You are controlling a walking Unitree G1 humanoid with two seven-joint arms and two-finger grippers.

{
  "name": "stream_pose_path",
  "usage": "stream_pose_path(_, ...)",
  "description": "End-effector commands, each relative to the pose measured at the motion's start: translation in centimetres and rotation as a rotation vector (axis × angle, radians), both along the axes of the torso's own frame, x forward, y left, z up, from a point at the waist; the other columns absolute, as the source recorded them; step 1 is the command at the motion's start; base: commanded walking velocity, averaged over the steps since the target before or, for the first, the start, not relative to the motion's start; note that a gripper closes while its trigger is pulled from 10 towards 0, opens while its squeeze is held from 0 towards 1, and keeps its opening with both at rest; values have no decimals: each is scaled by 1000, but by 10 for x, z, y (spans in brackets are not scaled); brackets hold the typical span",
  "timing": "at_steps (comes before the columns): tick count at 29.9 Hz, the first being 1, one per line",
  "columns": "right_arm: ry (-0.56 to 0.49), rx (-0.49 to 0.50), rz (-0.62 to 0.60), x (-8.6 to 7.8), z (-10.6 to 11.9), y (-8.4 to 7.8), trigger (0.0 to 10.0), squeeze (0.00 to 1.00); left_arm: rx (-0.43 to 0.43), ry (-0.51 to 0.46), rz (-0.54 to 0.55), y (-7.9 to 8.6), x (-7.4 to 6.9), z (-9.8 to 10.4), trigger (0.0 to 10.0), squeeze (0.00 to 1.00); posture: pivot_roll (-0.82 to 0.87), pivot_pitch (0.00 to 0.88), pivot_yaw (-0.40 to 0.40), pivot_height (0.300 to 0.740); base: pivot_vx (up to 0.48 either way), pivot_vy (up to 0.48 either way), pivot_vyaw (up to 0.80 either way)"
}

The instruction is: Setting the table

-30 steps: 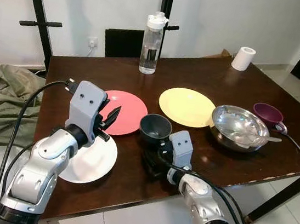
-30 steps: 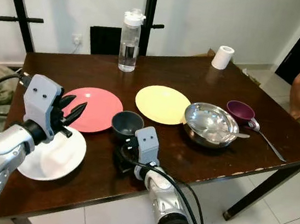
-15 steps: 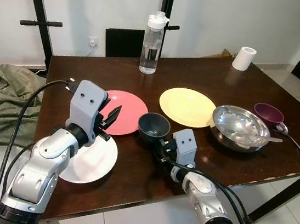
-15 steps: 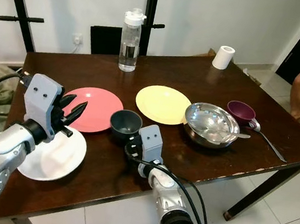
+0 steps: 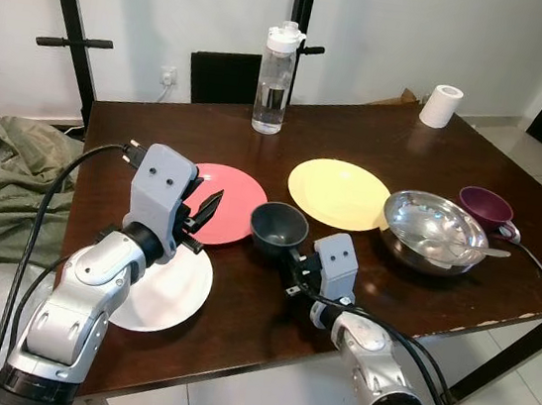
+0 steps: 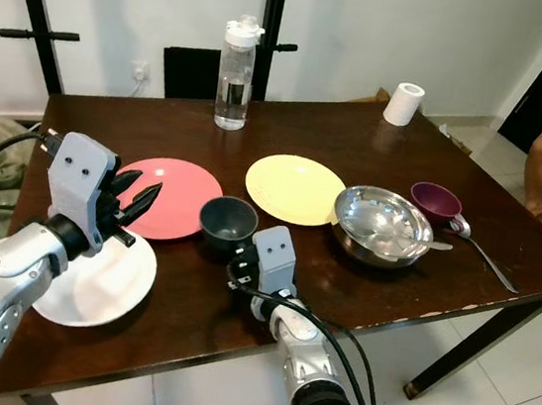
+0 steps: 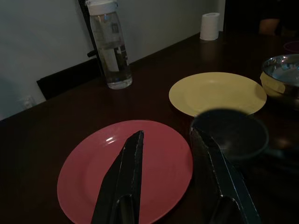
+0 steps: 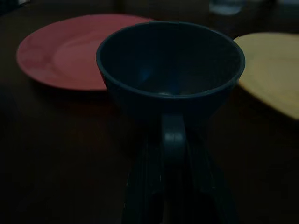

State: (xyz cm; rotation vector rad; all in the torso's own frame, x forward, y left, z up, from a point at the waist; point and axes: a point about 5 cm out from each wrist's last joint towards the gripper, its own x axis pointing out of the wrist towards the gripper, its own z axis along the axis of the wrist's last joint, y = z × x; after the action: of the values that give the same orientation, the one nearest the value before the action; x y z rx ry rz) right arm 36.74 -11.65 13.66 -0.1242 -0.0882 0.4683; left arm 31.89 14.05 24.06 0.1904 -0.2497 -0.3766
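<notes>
The right gripper [image 8: 175, 154] is clamped on the handle of the dark cup [image 5: 279, 228], one finger on each side of it, so the cup can be carried upright by that handle alone. The cup sits straight ahead of the fingers, its mouth up and empty, low over the table [image 5: 438, 145] or resting on it; I cannot tell which. Just beyond it to one side lies the red plate [image 5: 225, 204], to the other the yellow plate [image 5: 338, 192], which suggests the cup is being brought to a place between the two settings. The right forearm reaches forward low over the near table edge, wrist level.

The left gripper [image 7: 166, 161] holds nothing, its fingers parted, pointing out over the red plate. Below and behind it lies the white plate [image 5: 164, 293]. That arm is bent and raised, apparently waiting. Farther off stand a steel bowl [image 5: 433, 228] with a spoon, a purple cup [image 5: 485, 204], a water bottle [image 5: 274, 78] and a paper roll [image 5: 441, 106].
</notes>
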Motion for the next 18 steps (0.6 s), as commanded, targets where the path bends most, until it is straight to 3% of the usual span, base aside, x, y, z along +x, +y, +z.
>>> stream_pose_path(1,-26,9,-8,-2,1,-4,10000,0,6,-1,-10,-3,0,-2,10000,0,96,64,41,740,0,0,0)
stream_pose_path(7,-87,34,21,-13,13,-11,10000,0,4,3,-17,-5,1,-3,10000,0,81,64,45,740,0,0,0)
stream_pose_path(11,-82,8,53,-22,7,-8,10000,0,2,2,-22,-7,2,-3,10000,0,76,64,45,740,0,0,0)
stream_pose_path(18,-39,-54,21,-21,-7,-9,10000,0,-1,-2,-22,-7,2,-3,10000,0,83,59,43,740,0,0,0)
